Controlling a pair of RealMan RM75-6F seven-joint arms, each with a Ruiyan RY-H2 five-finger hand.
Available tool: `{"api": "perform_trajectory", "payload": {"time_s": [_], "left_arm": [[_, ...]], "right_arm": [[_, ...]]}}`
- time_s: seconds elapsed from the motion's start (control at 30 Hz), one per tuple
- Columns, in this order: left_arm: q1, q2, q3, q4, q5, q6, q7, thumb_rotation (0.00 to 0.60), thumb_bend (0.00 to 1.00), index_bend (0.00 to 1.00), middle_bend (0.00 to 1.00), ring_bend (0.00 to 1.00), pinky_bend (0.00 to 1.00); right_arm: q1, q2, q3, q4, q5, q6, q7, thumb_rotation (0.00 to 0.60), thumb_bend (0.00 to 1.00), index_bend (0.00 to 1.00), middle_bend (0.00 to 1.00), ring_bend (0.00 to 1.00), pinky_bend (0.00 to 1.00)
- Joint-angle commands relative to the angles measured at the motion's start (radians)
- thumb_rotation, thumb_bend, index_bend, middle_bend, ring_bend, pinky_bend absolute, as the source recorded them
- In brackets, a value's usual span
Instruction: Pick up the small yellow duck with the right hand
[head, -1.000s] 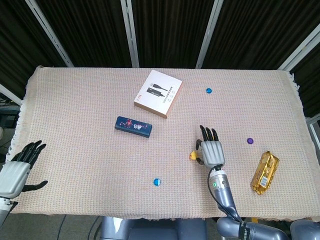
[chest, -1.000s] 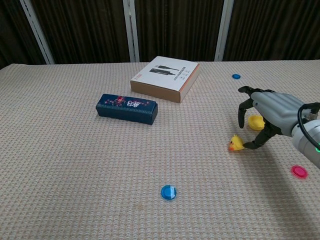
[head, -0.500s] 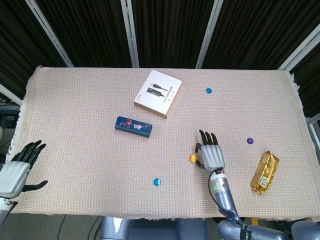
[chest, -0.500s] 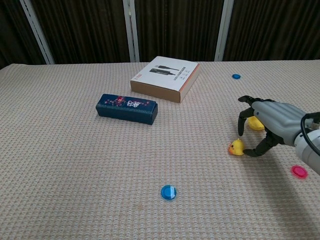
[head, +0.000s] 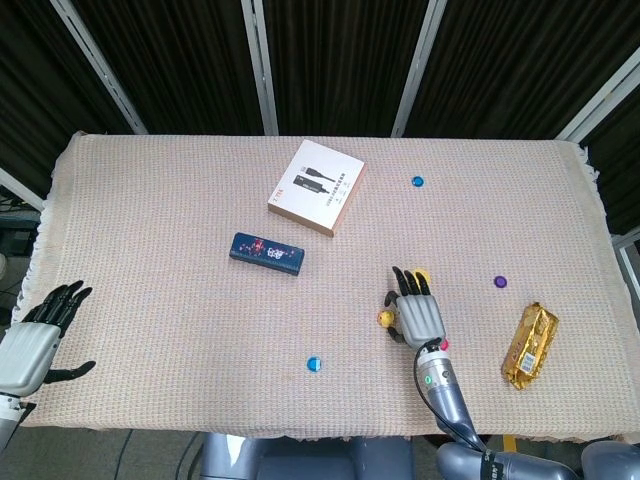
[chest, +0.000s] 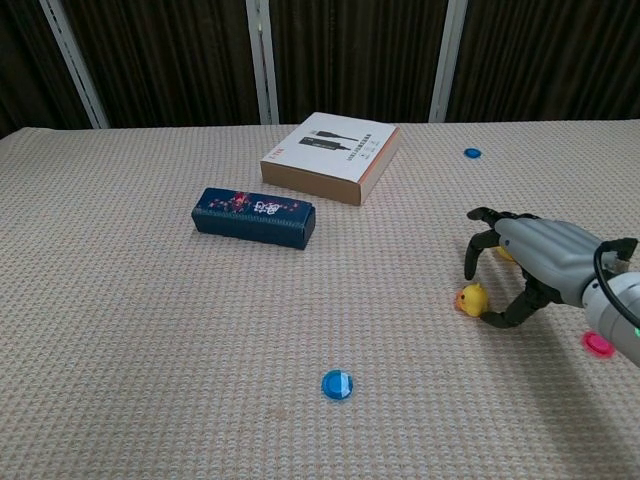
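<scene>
The small yellow duck (head: 385, 318) (chest: 472, 298) sits on the woven cloth right of centre. My right hand (head: 420, 315) (chest: 545, 262) arches over the spot just right of it, palm down. The fingers are curled downward and apart. The duck lies between a fingertip behind it and the thumb tip in front of it; I see no firm hold. My left hand (head: 35, 338) hangs over the table's front left corner with its fingers spread and nothing in it.
A second yellow toy (head: 423, 275) peeks out behind the right hand. A white box (head: 316, 187), a dark blue box (head: 266, 253), a gold packet (head: 529, 344), and blue (head: 314, 364) and purple (head: 499, 282) discs lie around. A pink disc (chest: 598, 343) sits beside the right wrist.
The right hand has drawn back toward the table's front and sunk lower, its thumb and fingers closing in beside the duck. The second yellow toy behind it now shows. The left hand is still.
</scene>
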Motion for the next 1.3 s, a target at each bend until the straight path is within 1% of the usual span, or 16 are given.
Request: {"api": "perform_trajectory", "payload": {"time_s": [0.03, 0.47, 0.77, 1.1, 1.13, 1.3], "left_arm": [[0.000, 0.000, 0.000, 0.000, 0.000, 0.001, -0.001, 0.600, 0.00, 0.00, 0.00, 0.00, 0.22], [0.000, 0.001, -0.001, 0.000, -0.001, 0.001, 0.000, 0.600, 0.00, 0.00, 0.00, 0.00, 0.22], [0.000, 0.001, -0.001, 0.000, -0.001, 0.000, 0.000, 0.600, 0.00, 0.00, 0.00, 0.00, 0.22], [0.001, 0.000, -0.001, 0.000, 0.000, 0.002, 0.002, 0.600, 0.00, 0.00, 0.00, 0.00, 0.22], [0.001, 0.000, 0.000, 0.000, 0.001, 0.002, 0.002, 0.600, 0.00, 0.00, 0.00, 0.00, 0.22], [0.001, -0.001, 0.001, 0.002, 0.006, 0.004, 0.002, 0.600, 0.00, 0.00, 0.00, 0.00, 0.22]], "right_arm": [[0.001, -0.002, -0.002, 0.001, -0.001, 0.001, -0.001, 0.600, 0.21, 0.44, 0.00, 0.00, 0.00], [0.002, -0.018, -0.006, 0.011, 0.000, 0.009, -0.008, 0.600, 0.21, 0.51, 0.00, 0.00, 0.00], [0.003, -0.010, 0.001, 0.012, -0.004, 0.017, -0.007, 0.600, 0.21, 0.51, 0.00, 0.00, 0.00], [0.025, 0.055, 0.054, -0.041, 0.001, 0.030, -0.029, 0.600, 0.21, 0.51, 0.00, 0.00, 0.00], [0.033, 0.061, 0.068, -0.043, 0.006, 0.027, -0.031, 0.600, 0.21, 0.51, 0.00, 0.00, 0.00], [0.055, 0.073, 0.087, -0.043, 0.019, 0.014, -0.043, 0.600, 0.21, 0.51, 0.00, 0.00, 0.00]]}}
